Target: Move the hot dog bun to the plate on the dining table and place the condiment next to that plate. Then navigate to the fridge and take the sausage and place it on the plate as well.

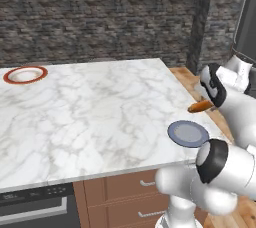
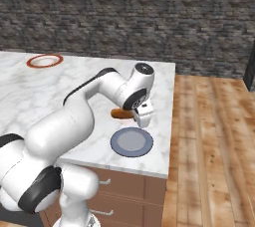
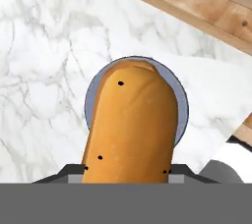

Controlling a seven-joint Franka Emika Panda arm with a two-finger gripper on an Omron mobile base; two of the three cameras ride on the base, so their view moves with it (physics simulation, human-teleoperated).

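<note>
The gripper [image 2: 143, 113] pinches the hot dog bun [image 3: 130, 127], carried in the air at centre frame above the grey-blue dish [image 2: 131, 142]. The bun is orange-tan, smooth and finger-shaped, jutting sideways from the jaws. Risk: the plate [image 1: 25, 75] sits at far upper left across the dining table [image 1: 90, 117], and the long carry on this off-centre hold could let the bun slip.

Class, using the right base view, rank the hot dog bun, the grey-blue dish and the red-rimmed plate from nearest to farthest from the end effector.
1. Hot dog bun: held in the end effector.
2. Grey-blue dish: just below, near the table's edge.
3. Red-rimmed plate: far-left corner of the dining table.
</note>
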